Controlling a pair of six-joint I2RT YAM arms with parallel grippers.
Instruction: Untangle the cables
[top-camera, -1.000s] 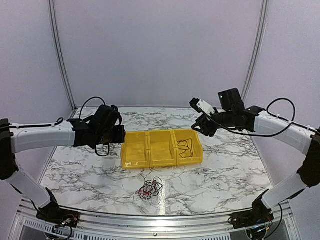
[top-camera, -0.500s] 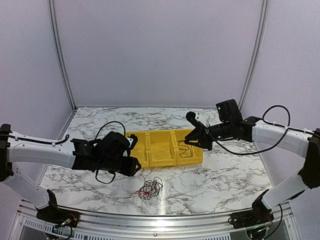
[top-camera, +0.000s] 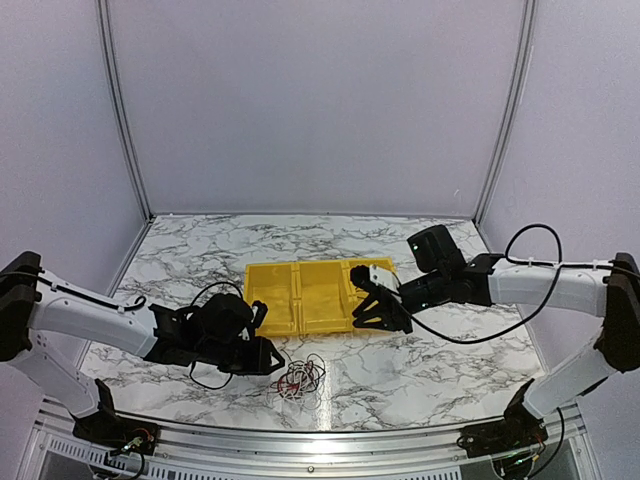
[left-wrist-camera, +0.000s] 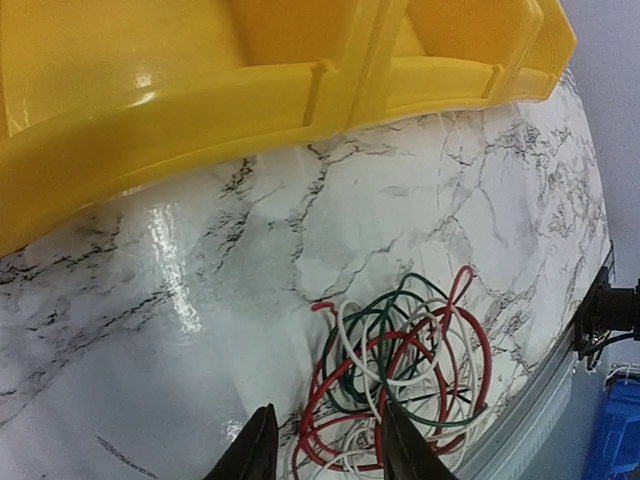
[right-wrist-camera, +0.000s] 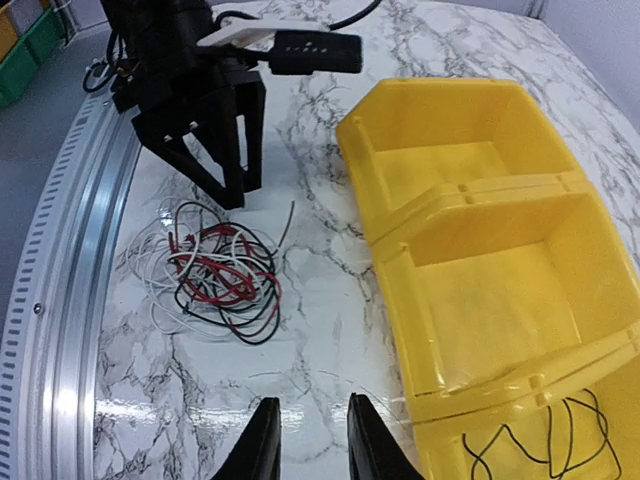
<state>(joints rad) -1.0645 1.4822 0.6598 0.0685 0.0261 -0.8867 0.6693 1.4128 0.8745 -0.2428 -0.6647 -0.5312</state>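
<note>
Both arms lower; left gripper half-open, empty, approaching cables just ahead; right gripper same, empty; next: pinch one strand

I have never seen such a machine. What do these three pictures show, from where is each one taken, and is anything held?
These are two white-and-black robot arms at a marble-patterned table. One picture looks down from above; two come from wrist cameras. On the table lie a yellow plastic bin with three compartments and a tangle of thin red, white and dark cables. One thin black cable lies in an end compartment. The left pincer is open over the tangle; the right pincer is open and empty.
</note>
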